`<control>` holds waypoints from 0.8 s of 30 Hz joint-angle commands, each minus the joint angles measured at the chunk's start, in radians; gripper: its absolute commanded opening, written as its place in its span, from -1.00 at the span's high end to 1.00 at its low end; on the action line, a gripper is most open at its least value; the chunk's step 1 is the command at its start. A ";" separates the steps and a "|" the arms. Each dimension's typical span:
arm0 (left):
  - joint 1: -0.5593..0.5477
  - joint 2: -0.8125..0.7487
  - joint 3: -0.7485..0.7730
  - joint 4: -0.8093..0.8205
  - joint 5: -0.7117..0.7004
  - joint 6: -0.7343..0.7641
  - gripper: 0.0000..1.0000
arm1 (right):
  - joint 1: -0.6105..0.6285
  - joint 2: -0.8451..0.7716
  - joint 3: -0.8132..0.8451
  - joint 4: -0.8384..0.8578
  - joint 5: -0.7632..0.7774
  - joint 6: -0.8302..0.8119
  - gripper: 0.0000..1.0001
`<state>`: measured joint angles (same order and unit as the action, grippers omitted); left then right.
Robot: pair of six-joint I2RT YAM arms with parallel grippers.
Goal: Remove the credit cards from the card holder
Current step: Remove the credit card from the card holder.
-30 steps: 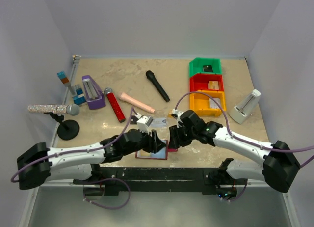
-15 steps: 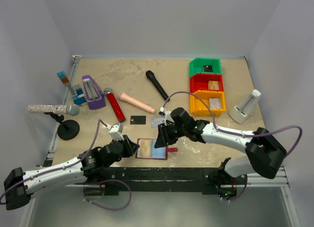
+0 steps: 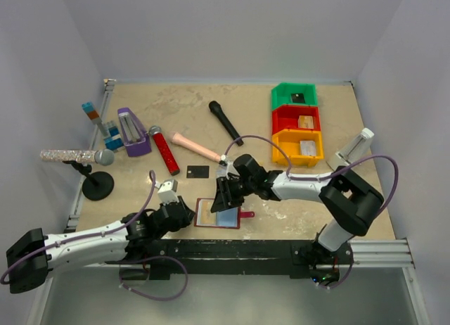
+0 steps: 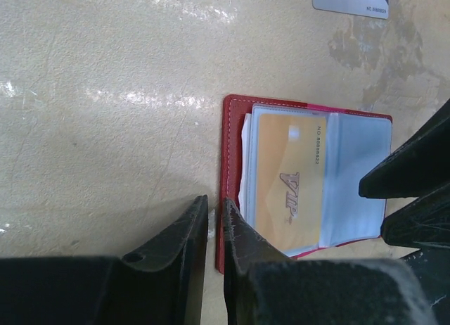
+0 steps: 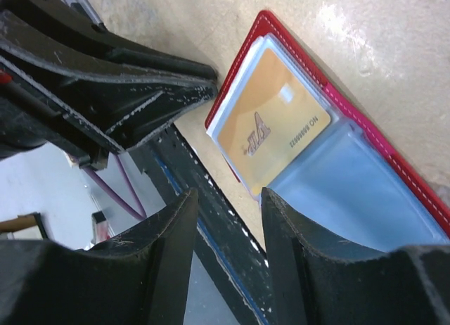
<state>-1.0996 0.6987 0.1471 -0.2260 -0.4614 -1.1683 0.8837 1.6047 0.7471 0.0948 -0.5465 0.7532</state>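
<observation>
Lying open on the worktop (image 3: 183,114), the card holder (image 3: 218,214) keeps a gold credit card (image 4: 290,191) sleeved, black card (image 3: 198,171) and silver card (image 4: 350,0) out beyond it; left fingers (image 4: 242,230) a slit apart at its edge, right fingers (image 5: 172,226) spread over it.

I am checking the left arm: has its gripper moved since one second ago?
Yes. The left gripper drew back leftward, off the card holder to its left edge.
</observation>
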 commanded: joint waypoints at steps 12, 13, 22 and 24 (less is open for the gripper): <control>0.006 -0.013 -0.023 0.060 -0.011 -0.025 0.63 | 0.004 0.119 0.044 0.098 -0.021 0.075 0.09; 0.006 -0.016 -0.024 0.059 -0.013 -0.025 0.64 | 0.004 0.121 0.043 0.100 -0.018 0.080 0.09; 0.006 -0.005 -0.034 0.066 -0.010 -0.033 0.70 | 0.004 0.120 -0.008 0.146 0.026 0.144 0.07; 0.006 -0.004 -0.037 0.074 -0.010 -0.033 0.71 | 0.004 0.121 -0.018 0.152 0.036 0.158 0.07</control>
<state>-1.0996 0.6907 0.1310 -0.1936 -0.4606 -1.1725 0.8837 1.7287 0.7528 0.1917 -0.5423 0.8669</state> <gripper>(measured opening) 0.152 0.463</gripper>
